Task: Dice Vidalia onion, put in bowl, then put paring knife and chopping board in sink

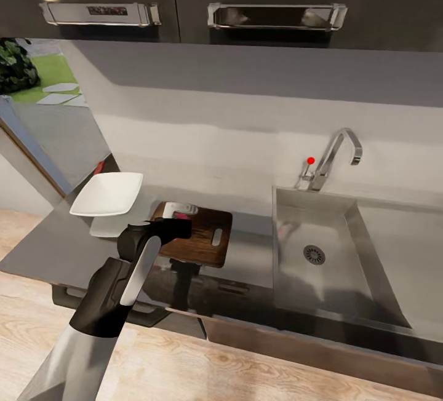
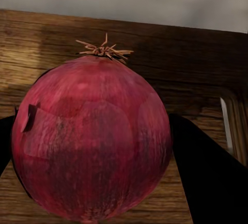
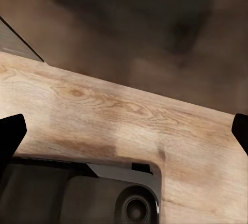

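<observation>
left claw [image 2: 98, 146] is holding the onion [image 2: 93, 141], dark fingers [image 2: 206, 172] on both flanks, root tuft facing away from the wrist cam. the onion hangs just over the board [image 1: 200, 235], at the board's end away from the slot handle. whether it touches the wood i can't tell.

handling: the onion is round, firm, with smooth dry skin, so expect it to roll once you let go. it's stiff enough to take a solid squeeze, not fragile. set it down flat on the board mid-area before opening. hold stays best across the widest part, as now.

bowl [image 1: 107, 194] sits just beside the board, on the side away from the sink [image 1: 320, 253], on the surface [image 1: 252, 259]. sink basin looks bare around the drain.

a small whitish thing lies on the board's far edge by the claw; could be the knife, too blurred to call.

right claw [image 3: 124, 131]: tips at the frame edges, spread wide, nothing between them, above plank floor [image 3: 129, 115].
</observation>
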